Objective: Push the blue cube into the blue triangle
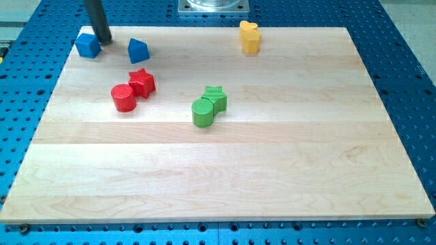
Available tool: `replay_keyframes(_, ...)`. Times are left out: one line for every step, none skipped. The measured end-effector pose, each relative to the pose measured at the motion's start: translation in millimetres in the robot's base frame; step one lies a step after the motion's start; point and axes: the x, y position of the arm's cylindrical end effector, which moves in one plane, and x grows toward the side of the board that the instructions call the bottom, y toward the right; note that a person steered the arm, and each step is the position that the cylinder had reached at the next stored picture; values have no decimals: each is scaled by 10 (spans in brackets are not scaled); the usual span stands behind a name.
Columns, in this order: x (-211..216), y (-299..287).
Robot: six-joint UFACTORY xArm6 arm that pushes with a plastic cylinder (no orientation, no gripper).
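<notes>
The blue cube (87, 45) sits at the board's top left corner. The blue triangle (138, 50) lies to its right, with a gap between them. My tip (104, 41) comes down from the view's top and rests in that gap, close against the cube's right side and left of the triangle.
A red star (142, 82) and a red cylinder (123, 98) touch each other below the triangle. A green star (215, 97) and a green cylinder (202, 112) sit together mid-board. A yellow heart-shaped block (250, 37) stands near the top edge. The wooden board (272, 170) lies on a blue perforated table.
</notes>
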Motion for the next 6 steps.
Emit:
replay_keyframes(-162, -153)
replay_keyframes(-306, -481)
replay_keyframes(-241, -795)
replay_keyframes(67, -769)
replay_keyframes(182, -176)
replay_keyframes(182, 326)
